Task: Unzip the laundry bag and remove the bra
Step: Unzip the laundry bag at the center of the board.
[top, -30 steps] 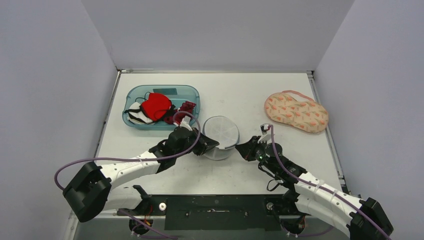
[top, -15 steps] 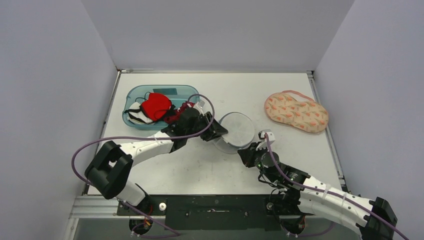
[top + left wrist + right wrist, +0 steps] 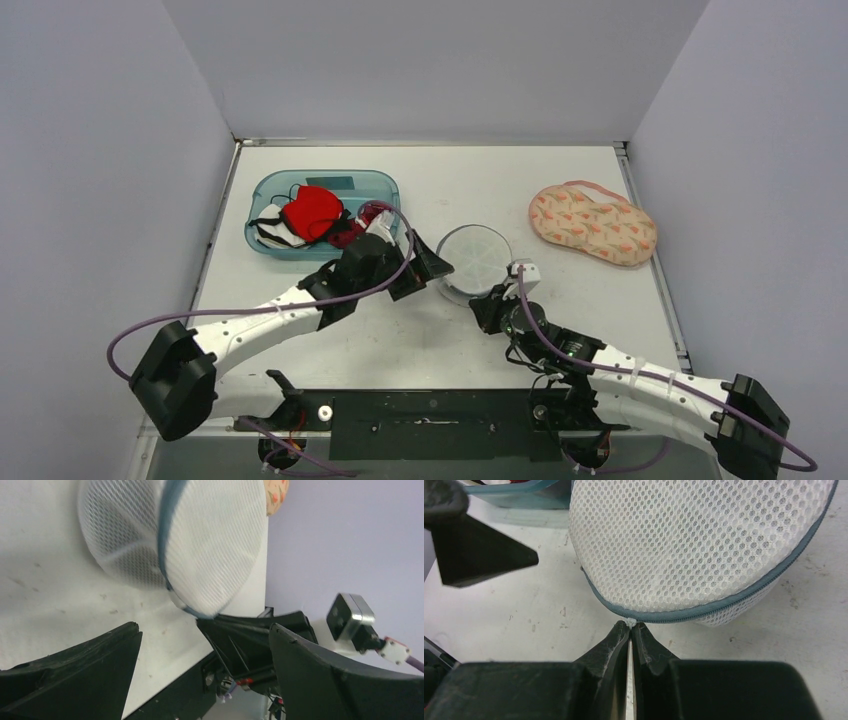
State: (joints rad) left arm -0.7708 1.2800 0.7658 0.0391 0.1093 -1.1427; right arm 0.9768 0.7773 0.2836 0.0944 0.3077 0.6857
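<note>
Mesh laundry bag [image 3: 475, 260] sits mid-counter [image 3: 450, 180], a little further back and right than a second ago. It is still tipped up on its edge.

Right end effector [image 3: 630, 626] has come in under the bag's near rim. Its fingers are pressed together on the small white zip pull [image 3: 630, 622]; the grey-blue zip [image 3: 724, 605] running off to one side of the pull looks closed.

Left end effector [image 3: 435, 270] has drawn back from its reach of half a second ago. Its fingers are spread wide, just beside the bag's left side and gripping nothing.

Floral bra [image 3: 592, 222] lies well apart on the right of the counter. Whether another is inside the bag cannot be told through the mesh.

Judgement: the pull is secured, so the unzip looks ready to begin. With nothing bracing the bag, it may drag along with the pull.
</note>
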